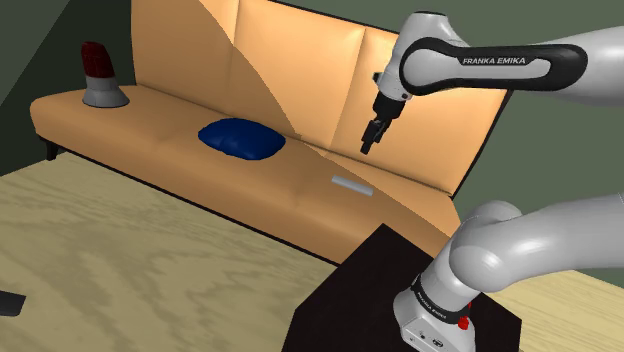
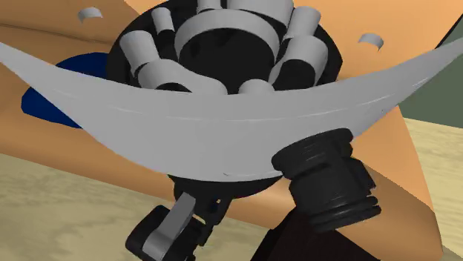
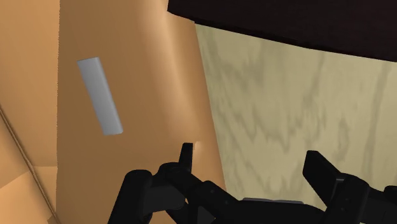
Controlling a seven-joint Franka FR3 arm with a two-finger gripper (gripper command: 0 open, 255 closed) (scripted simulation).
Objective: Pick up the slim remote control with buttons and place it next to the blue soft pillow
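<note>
The slim remote control [image 1: 352, 186] lies flat on the seat of the orange sofa [image 1: 140, 125], toward the seat's back edge. In the shoulder view it sits well to the right of the blue pillow [image 1: 240, 138], with bare cushion between them. It is drawn as a plain grey slab, and no buttons can be made out on it.

The gripper [image 1: 372, 135] hangs in the air above the seat, apart from the remote and a little to its right in the shoulder view. In the wrist view its two black fingers [image 3: 186, 156] stand wide apart and hold nothing. The remote lies ahead of them and off to one side, outside the gap.

Judging by its shape, the remote should be light and rigid, so a modest squeeze should hold it. Its thinness is the difficulty. It rests low on a cushion that probably gives, so the fingertips likely need to press down slightly into the seat to reach its sides. The best hold looks to be across the narrow width at mid-length, so neither end tips down. Its smooth faces could slip, and a hold near one end may let it swing.
</note>
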